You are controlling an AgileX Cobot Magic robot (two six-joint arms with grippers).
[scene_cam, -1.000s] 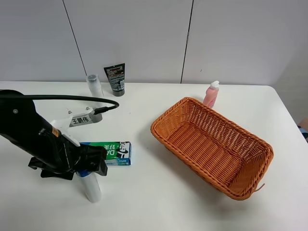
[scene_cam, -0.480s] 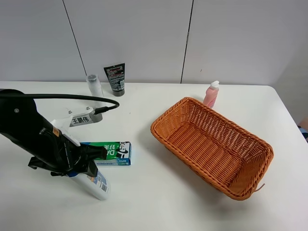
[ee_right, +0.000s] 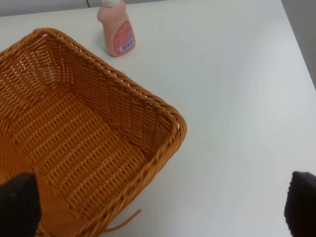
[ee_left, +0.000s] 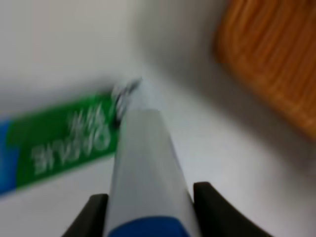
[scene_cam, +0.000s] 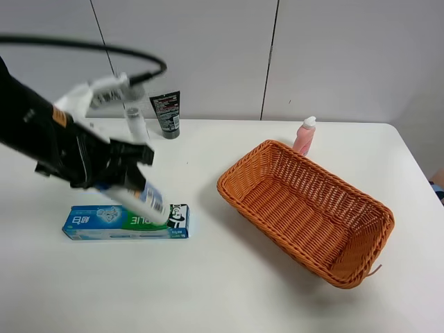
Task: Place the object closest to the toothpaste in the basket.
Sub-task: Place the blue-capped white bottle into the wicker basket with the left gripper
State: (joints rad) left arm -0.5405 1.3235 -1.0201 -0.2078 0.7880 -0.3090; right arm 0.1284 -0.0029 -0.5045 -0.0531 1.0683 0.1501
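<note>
The toothpaste (scene_cam: pixel 111 223) is a green and blue box lying flat on the white table; it also shows in the left wrist view (ee_left: pixel 59 143), blurred. My left gripper (scene_cam: pixel 114 182) is shut on a white bottle (scene_cam: pixel 142 200) with a blue band and holds it tilted in the air just above the box. The left wrist view shows the bottle (ee_left: pixel 143 163) between my fingers (ee_left: pixel 210 210). The orange wicker basket (scene_cam: pixel 361 201) stands to the right, empty. My right gripper (ee_right: pixel 160 205) is open in front of the basket and does not show in the high view.
A pink bottle (scene_cam: pixel 304 135) stands just behind the basket, also seen in the right wrist view (ee_right: pixel 116 29). A black tube (scene_cam: pixel 166 114) and a clear bottle (scene_cam: pixel 136 123) stand by the back wall. A black cable (scene_cam: pixel 104 48) arcs over the left arm.
My left gripper has lifted the white bottle off the table, up and back, from in front of the toothpaste box to above it. The box is now uncovered.
</note>
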